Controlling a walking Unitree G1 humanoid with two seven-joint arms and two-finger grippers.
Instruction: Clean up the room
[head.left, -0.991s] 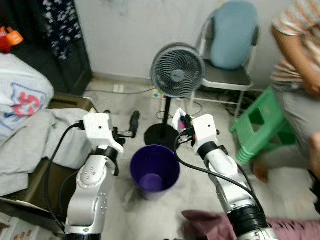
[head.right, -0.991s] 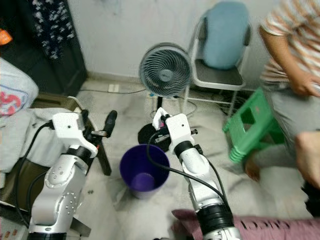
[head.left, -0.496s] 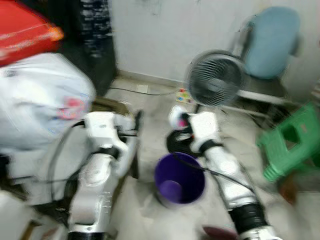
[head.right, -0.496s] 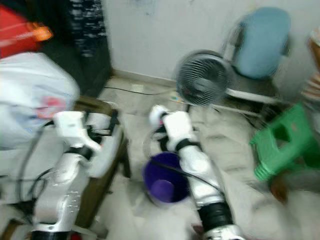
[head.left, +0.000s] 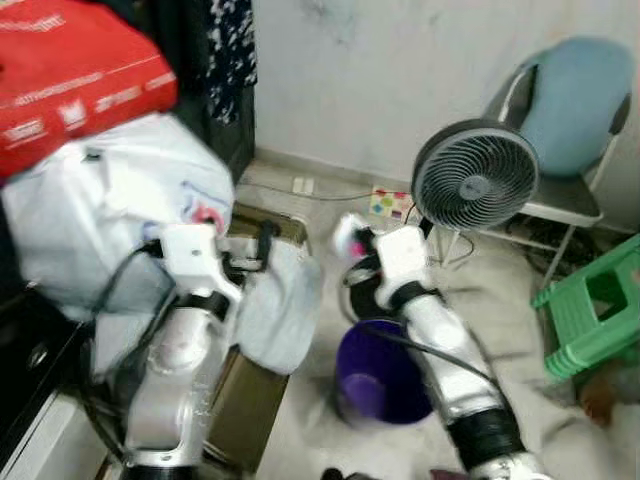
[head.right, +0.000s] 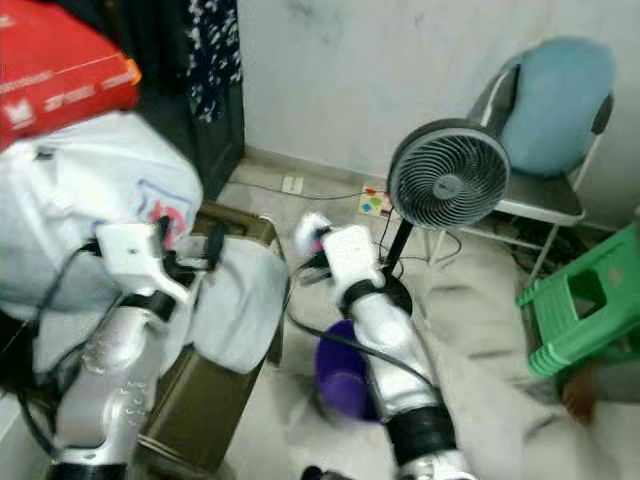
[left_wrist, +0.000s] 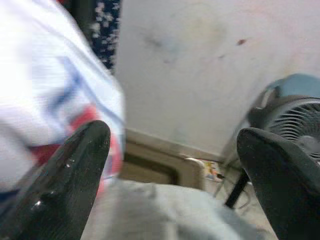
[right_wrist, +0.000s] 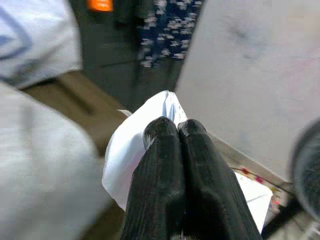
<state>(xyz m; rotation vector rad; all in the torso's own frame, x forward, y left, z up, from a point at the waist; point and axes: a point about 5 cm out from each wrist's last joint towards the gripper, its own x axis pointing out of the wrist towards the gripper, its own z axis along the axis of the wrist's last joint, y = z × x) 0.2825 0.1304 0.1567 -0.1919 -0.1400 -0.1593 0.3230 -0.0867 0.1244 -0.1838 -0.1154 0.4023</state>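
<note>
The view swung left toward the heaped grey cloth (head.left: 275, 310); right gripper (right_wrist: 176, 131) stayed pinched on crumpled white paper (right_wrist: 131, 150), purple plastic bin (head.left: 385, 372) below, left gripper (left_wrist: 170, 150) spread.

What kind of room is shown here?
Probably a lived-in bedroom or storage room in a home: a standing fan, a green plastic stool and bundles of clothes or bedding piled at one side.

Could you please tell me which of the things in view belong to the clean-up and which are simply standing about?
Part of the job:
right gripper, shut on a white piece of paper
purple bin on the floor below it
left gripper, open

Standing about:
fan
green stool
chair
red box
</note>
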